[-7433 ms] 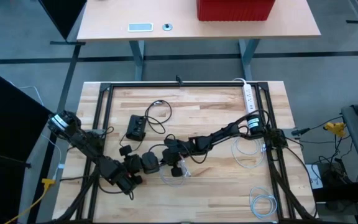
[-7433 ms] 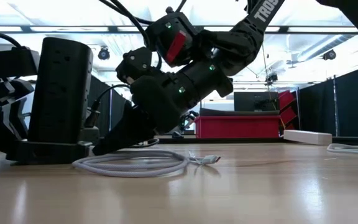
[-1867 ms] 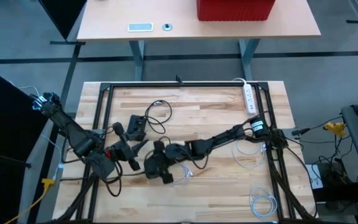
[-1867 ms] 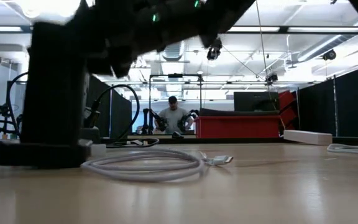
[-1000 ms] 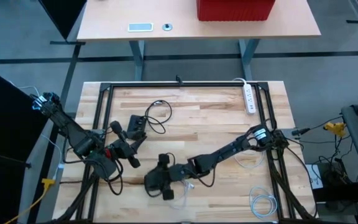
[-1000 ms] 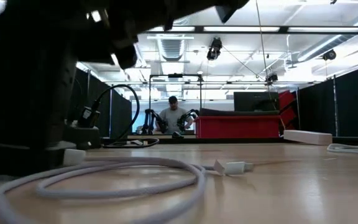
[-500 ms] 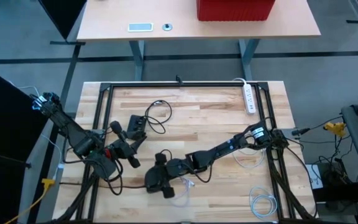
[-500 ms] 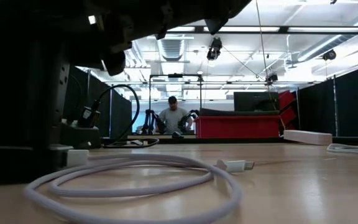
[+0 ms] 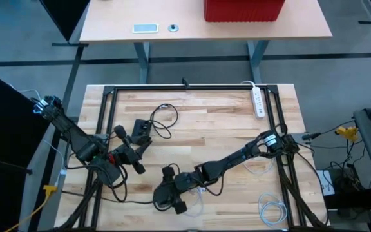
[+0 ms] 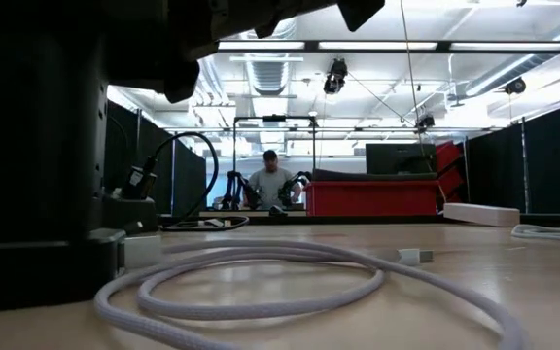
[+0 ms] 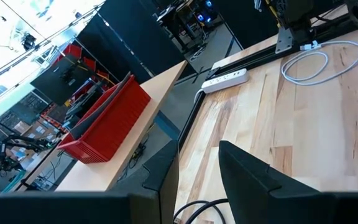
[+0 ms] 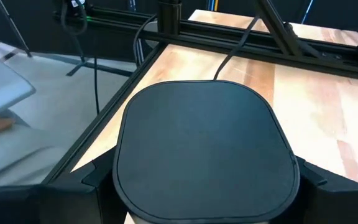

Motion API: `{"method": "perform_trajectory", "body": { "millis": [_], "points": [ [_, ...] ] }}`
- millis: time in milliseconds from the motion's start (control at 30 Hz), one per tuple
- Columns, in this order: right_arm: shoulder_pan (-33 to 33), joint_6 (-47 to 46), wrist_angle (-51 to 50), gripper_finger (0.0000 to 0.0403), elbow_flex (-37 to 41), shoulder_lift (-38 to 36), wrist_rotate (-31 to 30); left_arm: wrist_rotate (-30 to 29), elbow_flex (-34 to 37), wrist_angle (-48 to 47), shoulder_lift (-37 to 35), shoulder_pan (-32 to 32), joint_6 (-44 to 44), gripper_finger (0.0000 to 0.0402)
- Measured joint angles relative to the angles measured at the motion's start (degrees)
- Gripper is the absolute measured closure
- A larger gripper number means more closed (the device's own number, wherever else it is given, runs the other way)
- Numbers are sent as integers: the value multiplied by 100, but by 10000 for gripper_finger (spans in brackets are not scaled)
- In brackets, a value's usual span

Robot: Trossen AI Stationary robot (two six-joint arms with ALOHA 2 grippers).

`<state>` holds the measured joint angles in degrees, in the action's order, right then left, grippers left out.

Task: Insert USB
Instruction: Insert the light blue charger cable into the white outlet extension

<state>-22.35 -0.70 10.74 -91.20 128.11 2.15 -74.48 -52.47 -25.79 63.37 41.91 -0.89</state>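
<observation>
The right end effector [image 9: 171, 194] is closed on a black tower [image 12: 204, 149], one finger on each side of it, and holds it low over the front part of the tabletop [image 9: 205, 116]. From there the right arm stretches in a long, nearly flat line back to its base at the right edge. The left end effector [image 9: 129, 147] stands with its fingers apart and holds nothing, near a black adapter [image 9: 140, 132] on the left side; its arm bends back to the left edge.

Half a second ago the tower was a little farther from the front edge; it has now come closer to it. In the low view the USB plug [image 10: 415, 257] has shifted to the right with its white cable [image 10: 261, 282], which lies in a loop on the wood just beside the tower. The left arm has not moved.

I count two arms, one tower, one adapter, one white power strip [image 9: 258, 103] and three white cable coils, and one person [image 10: 270, 183] in the room behind
</observation>
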Motion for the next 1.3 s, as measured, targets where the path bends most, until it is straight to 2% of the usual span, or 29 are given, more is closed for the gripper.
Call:
{"method": "perform_trajectory", "body": {
  "millis": [600, 633, 800, 900, 1167, 1300],
  "points": [
    [-41, 72, 0, 143, 18, -9, -162, 7, 0, 3, 5, -2, -181, 299],
    [-43, 81, -2, 135, 18, -14, -178, 9, 0, 1, 7, 0, -181, 299],
    [-65, 73, -621, 44, 89, 83, -143, 8, 0, -12, 9, -3, -181, 299],
    [-65, 2, -816, 15, 43, -14, -173, 9, -2, -11, 9, 4, -182, 299],
    [-65, -246, -1420, 5, 41, -319, -173, 10, -2, -4, 9, 4, -201, 299],
    [-67, -379, -2350, 4, 35, -652, -195, 12, -2, 13, 13, 4, -206, 299]
  ]
}}
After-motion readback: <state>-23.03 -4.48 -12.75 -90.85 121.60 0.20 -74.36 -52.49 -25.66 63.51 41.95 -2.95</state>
